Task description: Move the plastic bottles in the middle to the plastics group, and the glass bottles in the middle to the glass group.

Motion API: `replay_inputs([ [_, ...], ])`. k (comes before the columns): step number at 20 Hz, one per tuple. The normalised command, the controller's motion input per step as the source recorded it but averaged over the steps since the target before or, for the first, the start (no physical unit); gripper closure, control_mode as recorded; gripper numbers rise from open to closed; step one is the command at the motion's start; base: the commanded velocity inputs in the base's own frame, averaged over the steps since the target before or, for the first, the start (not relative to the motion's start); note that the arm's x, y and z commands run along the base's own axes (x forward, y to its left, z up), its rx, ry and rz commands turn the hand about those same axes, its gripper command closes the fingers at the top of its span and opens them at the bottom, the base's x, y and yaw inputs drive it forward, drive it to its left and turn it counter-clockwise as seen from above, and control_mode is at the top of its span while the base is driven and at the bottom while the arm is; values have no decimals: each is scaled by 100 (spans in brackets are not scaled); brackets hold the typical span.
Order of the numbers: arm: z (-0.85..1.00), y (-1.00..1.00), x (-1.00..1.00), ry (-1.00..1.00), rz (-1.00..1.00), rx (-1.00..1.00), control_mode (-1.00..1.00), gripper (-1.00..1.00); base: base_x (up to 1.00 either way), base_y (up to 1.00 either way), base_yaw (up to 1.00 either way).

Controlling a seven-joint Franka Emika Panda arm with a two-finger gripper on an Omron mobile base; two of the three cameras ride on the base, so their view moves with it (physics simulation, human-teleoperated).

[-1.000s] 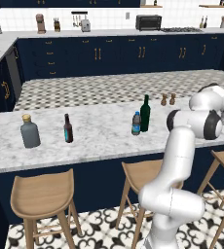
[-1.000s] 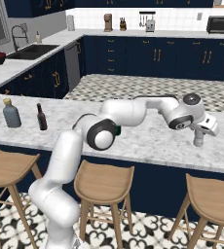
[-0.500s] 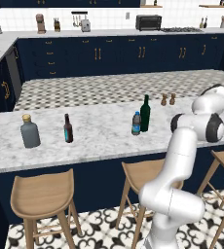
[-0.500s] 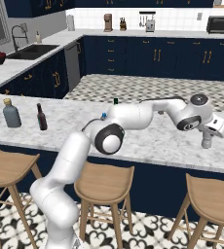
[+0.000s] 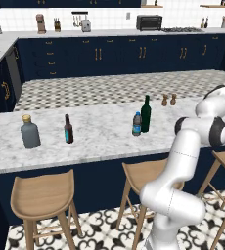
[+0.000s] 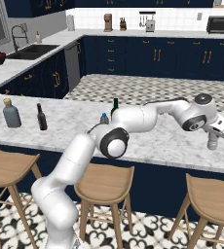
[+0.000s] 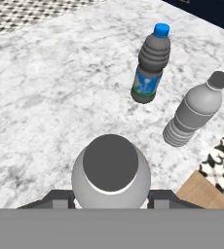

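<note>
**Grey bottle gripped at the far right of the counter**

Gripper (image 6: 214,141) out past the right end of the marble counter (image 6: 158,141), fingers closed on a clear-grey water bottle (image 7: 111,172), seen from above in the hand view with its dark grey cap toward the camera. Beyond it, standing upright on the marble: a dark bottle with blue label and blue cap (image 7: 150,65) and, beside it near the counter edge, a ribbed grey bottle (image 7: 194,109). Contents of all three impossible to tell.

Mid-counter: tall dark green bottle (image 5: 146,114) upright, with a small blue-label water bottle (image 5: 137,124) just beside it. Far left: squat grey flask (image 5: 30,132) with tan stopper, and a small brown bottle (image 5: 68,129) near it, apart.
</note>
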Motion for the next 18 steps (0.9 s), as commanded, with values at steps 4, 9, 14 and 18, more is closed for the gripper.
replay_inputs([
  [4, 0, -18, 0, -1, -10, 0, -100, 100, 0, 0, 0],
  [9, 0, -12, 0, -1, -7, 3, -100, 100, 0, 0, 0],
  [14, -28, -1, 0, 1, -1, 8, -100, 100, 0, 0, 0],
  [18, -30, 0, 0, 1, 0, 8, -100, 100, 0, 0, 0],
])
